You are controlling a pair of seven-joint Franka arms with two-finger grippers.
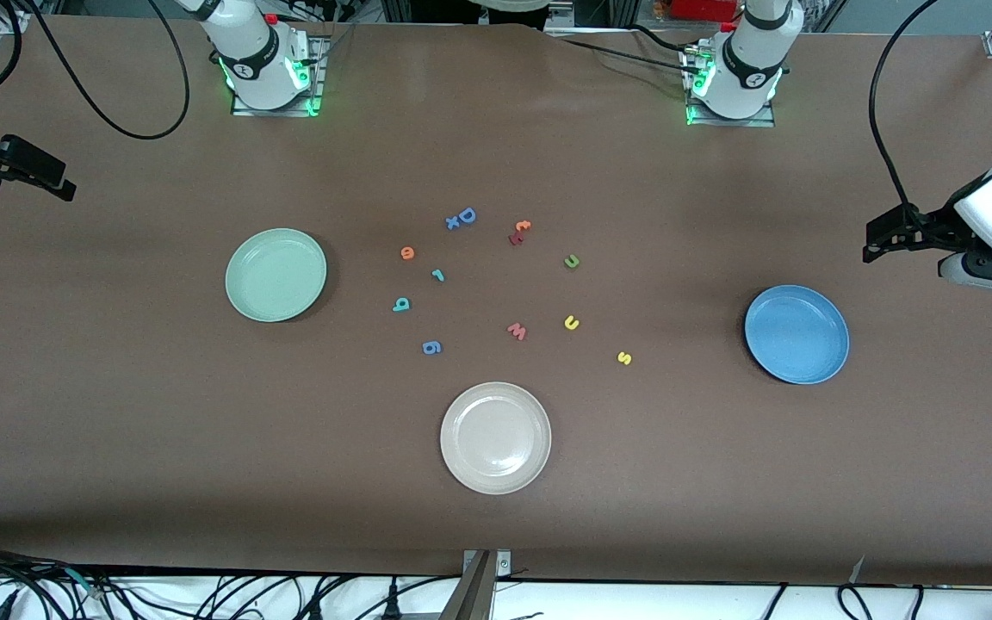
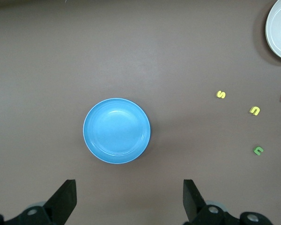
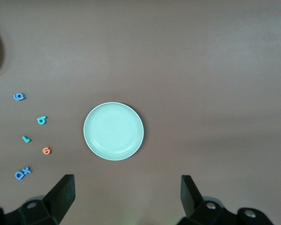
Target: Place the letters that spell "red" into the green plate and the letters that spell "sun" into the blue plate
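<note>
Three plates are seen on the counter (image 1: 117, 448) in the front view: green plate (image 1: 275, 275) mid-left, blue plate (image 1: 796, 334) mid-right, beige plate (image 1: 495, 437) lower centre, with orange "e" (image 1: 407, 253), teal "r" (image 1: 437, 275), teal "d" (image 1: 401, 304), green "n" (image 1: 572, 261), yellow "u" (image 1: 572, 323) and yellow "s" (image 1: 624, 358) scattered between. Left pincer (image 2: 129, 199) is shown spread in the left wrist view, hung over bare counter just beside the blue plate. Right pincer (image 3: 127, 197) is shown spread in the right wrist view, likewise beside the green plate.

The brown table (image 1: 117, 430) carries three plates and a loose scatter of foam letters. The green plate (image 1: 275, 275) lies under the right end effector (image 3: 126, 190), the blue plate (image 1: 796, 334) under the left end effector (image 2: 129, 192). The beige-white plate (image 1: 495, 437) sits between them, well apart from both end effectors. Toward the right end effector lie the orange "e" (image 1: 407, 252), teal "r" (image 1: 437, 275), teal "d" (image 1: 401, 304) and blue "g" (image 1: 431, 347). Toward the left end effector lie the green "n" (image 1: 572, 261), yellow "u" (image 1: 572, 323) and yellow "s" (image 1: 624, 358). The pinkish-red "w" (image 1: 517, 331) lies mid-table.
</note>
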